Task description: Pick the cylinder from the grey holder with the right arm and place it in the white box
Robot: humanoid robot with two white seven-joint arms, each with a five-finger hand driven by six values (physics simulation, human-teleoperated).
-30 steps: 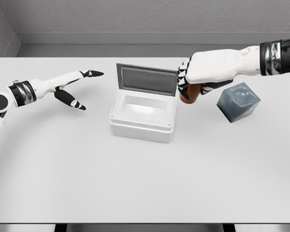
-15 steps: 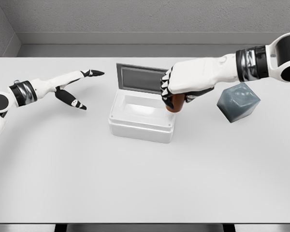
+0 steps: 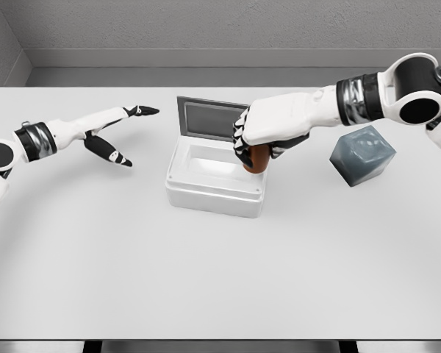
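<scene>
Brown and barely showing below the white palm, the cylinder (image 3: 259,159) was held in the curled fingers (image 3: 240,140) of the right hand (image 3: 268,131), which hung over the right-hand end of the white box (image 3: 217,190). The fingers pinched the cylinder from above, its lower end poking out beneath them and level with the box's rim, just inside the right wall as far as the view allowed. Behind the fingers stood the box's raised lid (image 3: 213,120), propped upright with its grey inner face turned forward. Off to the right of the fingers, well clear of them, the grey holder (image 3: 362,154) sat tilted on the worktop (image 3: 220,279) with nothing visible in it.

By that evidence the pick was done and the carry all but finished. What remained, on this reading, was to lower the cylinder a little further into the cavity, loosen the fingers and draw the arm back without clipping the lid.

Far to the left of the box, the left hand (image 3: 106,136) hovered idle above the worktop, its fingers spread and holding nothing.
</scene>
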